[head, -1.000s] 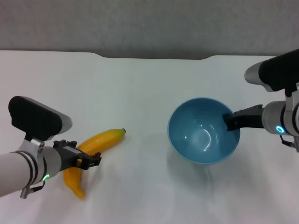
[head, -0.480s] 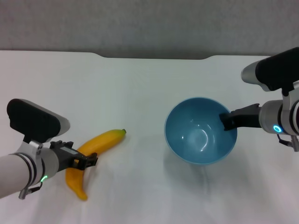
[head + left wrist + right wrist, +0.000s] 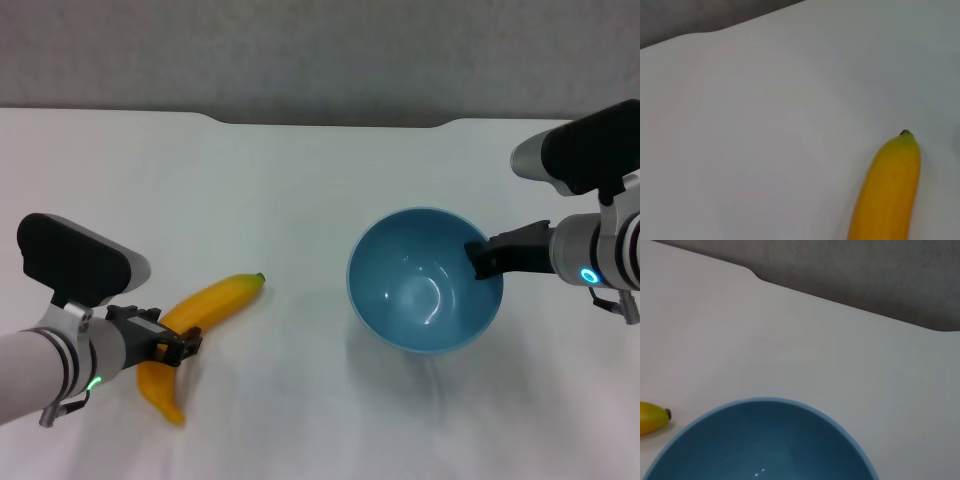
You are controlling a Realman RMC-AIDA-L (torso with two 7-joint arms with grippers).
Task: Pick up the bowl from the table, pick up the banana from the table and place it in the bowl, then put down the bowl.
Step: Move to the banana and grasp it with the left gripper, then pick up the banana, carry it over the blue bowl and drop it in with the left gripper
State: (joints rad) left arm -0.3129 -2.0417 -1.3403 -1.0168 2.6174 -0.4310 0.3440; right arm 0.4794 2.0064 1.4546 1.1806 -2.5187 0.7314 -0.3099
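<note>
- The right pincer [image 3: 482, 260] is clamped on the right rim of the bowl [image 3: 425, 281], holding it above the bench [image 3: 300, 180].
- The left pincer [image 3: 180, 348] is open around the banana [image 3: 205, 310], low at the bench's left side.

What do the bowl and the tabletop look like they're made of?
The bowl, held at its rim by the right gripper: glossy light-blue plastic or glazed ceramic, judging by bright highlights inside; I can't tell which. The table: matte white, probably laminate, showing no glare.
</note>
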